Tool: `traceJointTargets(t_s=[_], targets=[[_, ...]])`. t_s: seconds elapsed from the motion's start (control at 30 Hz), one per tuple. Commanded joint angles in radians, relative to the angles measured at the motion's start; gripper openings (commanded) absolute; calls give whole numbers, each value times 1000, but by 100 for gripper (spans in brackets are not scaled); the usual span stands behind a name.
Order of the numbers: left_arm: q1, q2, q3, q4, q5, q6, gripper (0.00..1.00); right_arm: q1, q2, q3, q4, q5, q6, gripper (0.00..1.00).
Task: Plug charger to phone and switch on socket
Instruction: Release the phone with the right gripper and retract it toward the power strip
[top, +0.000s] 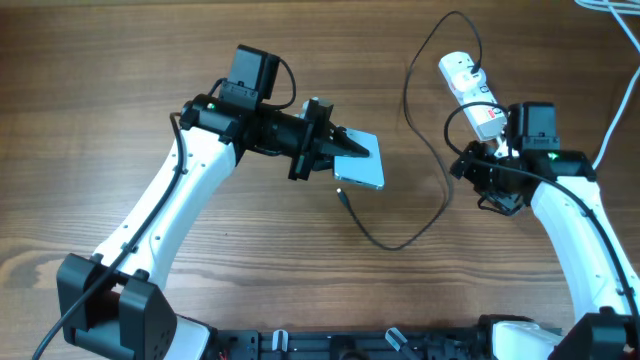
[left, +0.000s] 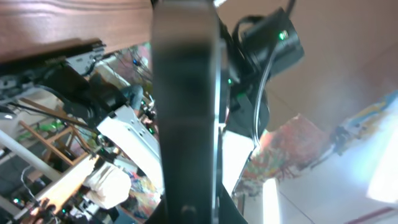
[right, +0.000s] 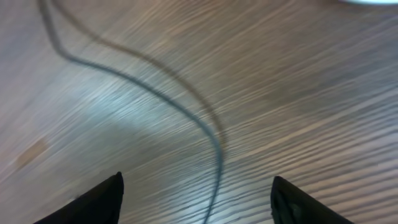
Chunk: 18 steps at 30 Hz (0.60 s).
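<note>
My left gripper (top: 343, 150) is shut on the phone (top: 365, 172) and holds it tilted above the table, its pale face up in the overhead view. In the left wrist view the phone (left: 186, 106) is a dark slab seen edge-on between the fingers. The charger cable (top: 445, 190) loops from the white socket (top: 468, 82) at the back right down to its plug tip (top: 342, 194), which lies on the table just below the phone. My right gripper (top: 472, 178) is open and empty, low over the cable (right: 214, 143), which lies on the table below its fingers (right: 196, 180).
The socket's thick white cord (top: 618, 105) runs off along the right edge. The wooden table (top: 120, 90) is bare to the left and at the front centre. Both arm bases stand at the front edge.
</note>
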<state>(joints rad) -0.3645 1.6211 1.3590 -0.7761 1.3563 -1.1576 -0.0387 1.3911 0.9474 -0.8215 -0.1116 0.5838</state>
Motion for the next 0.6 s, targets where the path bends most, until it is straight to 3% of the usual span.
traceJointTargets(t_s=[0.0, 0.1, 0.57], targets=[[3, -28, 14, 6, 80, -10, 4, -1, 19, 8, -3, 89, 29, 88], [3, -28, 14, 6, 80, -10, 4, -1, 24, 8, -3, 88, 29, 100], [2, -28, 14, 6, 140, -10, 4, -1, 26, 8, 55, 89, 29, 100]])
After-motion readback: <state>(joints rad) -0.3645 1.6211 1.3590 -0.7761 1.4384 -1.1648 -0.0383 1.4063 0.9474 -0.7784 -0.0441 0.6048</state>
